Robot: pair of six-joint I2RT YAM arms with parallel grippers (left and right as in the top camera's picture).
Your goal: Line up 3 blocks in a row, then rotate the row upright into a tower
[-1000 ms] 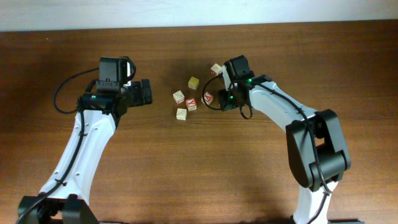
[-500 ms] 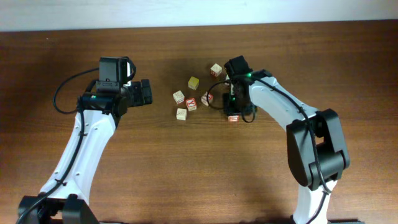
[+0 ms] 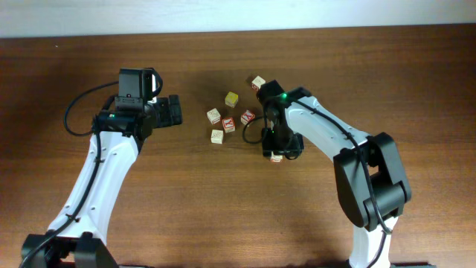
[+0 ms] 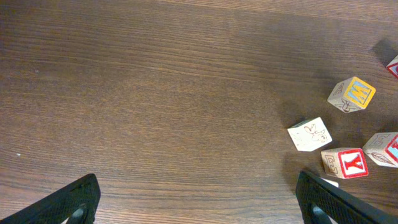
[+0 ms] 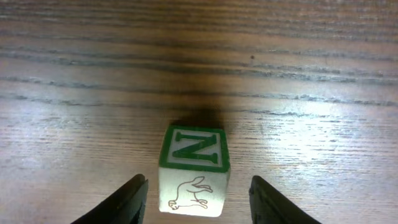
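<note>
Straddling the green-N block (image 5: 194, 149) with the right gripper (image 5: 198, 184), fingers (image 5: 134, 199) parted and showing a sliver of table on either side, pinching nothing; sitting squarely between the tips, rabbit face turned toward the wrist camera; judging the step as letting go after setting down; staying centred, so both pads are clearing flat faces together rather than nudging a corner; backing off with fingers open, leaving the block where it lies; keeping clear of the other cubes (image 3: 229, 123) clustered nearby on the side toward the left arm; holding the left gripper (image 4: 198, 186) spread wide and empty, those cubes lying ahead and to its right.
</note>
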